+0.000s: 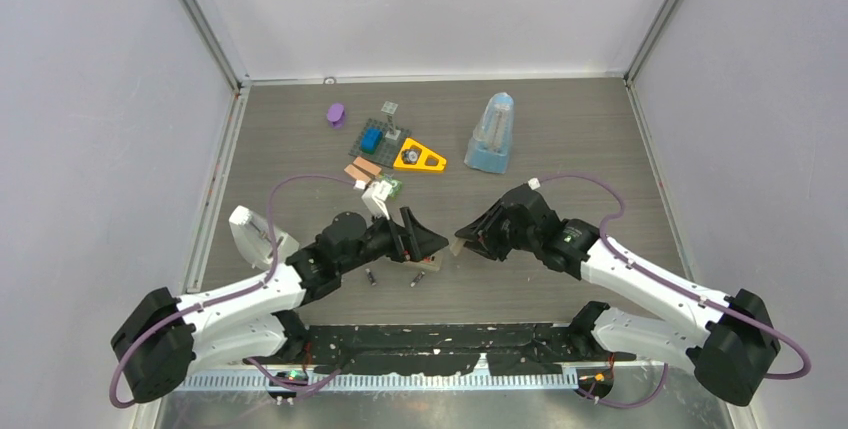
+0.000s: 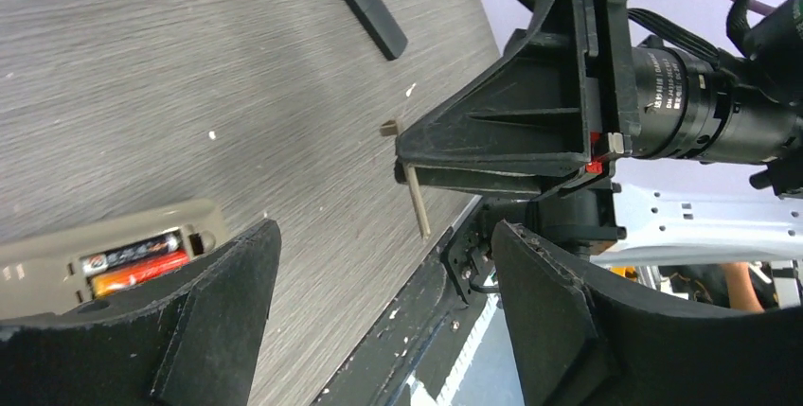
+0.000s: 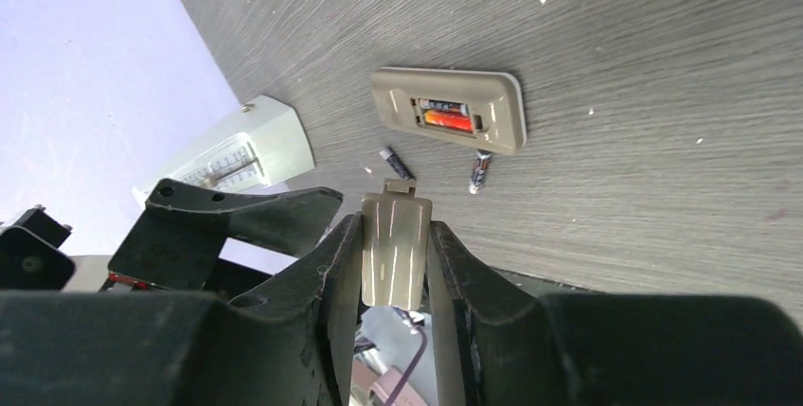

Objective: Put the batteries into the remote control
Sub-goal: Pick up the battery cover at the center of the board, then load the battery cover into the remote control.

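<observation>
Your right hand (image 3: pixel 395 236) is clamped on the thin battery cover (image 3: pixel 396 269). Your left hand (image 2: pixel 383 259) stands apart just beside the remote control (image 3: pixel 502 113), which lies back-up on the tabletop (image 3: pixel 663 46) with two batteries (image 3: pixel 447 114) seated. The cover looks like light, stiff, slippery plastic: grip its long edges.

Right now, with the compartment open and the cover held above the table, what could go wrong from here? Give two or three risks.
1. The right gripper pinches the cover by its side edges only; it might slip or tilt, so its tab misses the remote control.
2. Two loose batteries lie right beside the remote control; a descending finger could roll them.
3. The open left gripper sits near the right one; they could collide.
</observation>
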Controlling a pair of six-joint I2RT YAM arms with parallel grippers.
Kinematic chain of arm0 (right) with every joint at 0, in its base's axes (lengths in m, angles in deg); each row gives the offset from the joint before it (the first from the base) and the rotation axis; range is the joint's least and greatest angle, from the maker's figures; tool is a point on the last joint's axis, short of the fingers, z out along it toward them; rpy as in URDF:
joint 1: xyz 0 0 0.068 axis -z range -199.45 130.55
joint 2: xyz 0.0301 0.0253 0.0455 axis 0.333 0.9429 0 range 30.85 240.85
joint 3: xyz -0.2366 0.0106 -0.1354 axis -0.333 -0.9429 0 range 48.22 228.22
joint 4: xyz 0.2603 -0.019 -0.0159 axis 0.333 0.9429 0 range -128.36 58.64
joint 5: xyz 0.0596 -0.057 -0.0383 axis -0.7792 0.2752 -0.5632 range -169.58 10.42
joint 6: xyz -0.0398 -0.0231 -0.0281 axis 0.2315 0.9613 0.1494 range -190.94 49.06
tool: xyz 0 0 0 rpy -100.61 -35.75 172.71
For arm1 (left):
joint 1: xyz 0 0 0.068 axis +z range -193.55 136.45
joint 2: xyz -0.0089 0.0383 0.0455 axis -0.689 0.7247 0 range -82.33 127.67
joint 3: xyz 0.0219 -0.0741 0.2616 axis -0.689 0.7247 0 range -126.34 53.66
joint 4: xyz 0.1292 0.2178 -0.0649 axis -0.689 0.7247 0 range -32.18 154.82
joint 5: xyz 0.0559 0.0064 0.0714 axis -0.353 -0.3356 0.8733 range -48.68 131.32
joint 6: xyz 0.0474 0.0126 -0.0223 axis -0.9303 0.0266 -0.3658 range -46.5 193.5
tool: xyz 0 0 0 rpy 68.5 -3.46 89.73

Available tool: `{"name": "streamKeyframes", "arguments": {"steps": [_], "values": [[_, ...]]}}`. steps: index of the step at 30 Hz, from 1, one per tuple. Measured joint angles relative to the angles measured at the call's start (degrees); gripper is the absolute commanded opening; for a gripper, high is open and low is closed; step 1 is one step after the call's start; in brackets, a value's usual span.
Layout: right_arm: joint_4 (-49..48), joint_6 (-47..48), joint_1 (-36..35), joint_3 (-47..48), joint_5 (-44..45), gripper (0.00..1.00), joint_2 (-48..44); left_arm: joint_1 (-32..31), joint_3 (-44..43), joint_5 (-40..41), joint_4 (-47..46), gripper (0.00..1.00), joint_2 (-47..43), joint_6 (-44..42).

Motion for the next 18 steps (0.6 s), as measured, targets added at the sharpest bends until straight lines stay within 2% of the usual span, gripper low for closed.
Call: {"name": "streamKeyframes", "arguments": {"steps": [6, 11, 18], "values": [[-1.6, -4.3, 0.0, -0.2, -1.7, 0.24, -0.7, -1.5, -1.3, -2.9, -4.3, 0.63, 4.6, -1.9], [-2.1, -6.1, 0.0, -0.3, -2.0, 0.24, -1.3, -1.9, -3.7, -3.1, -5.0, 0.53, 7.5, -1.6], [-2.0, -7.2, 0.0, -0.3, -1.4, 0.24, -2.0, -2.4, -4.5, -3.0, -5.2, 0.29, 10.1, 0.2]]}}
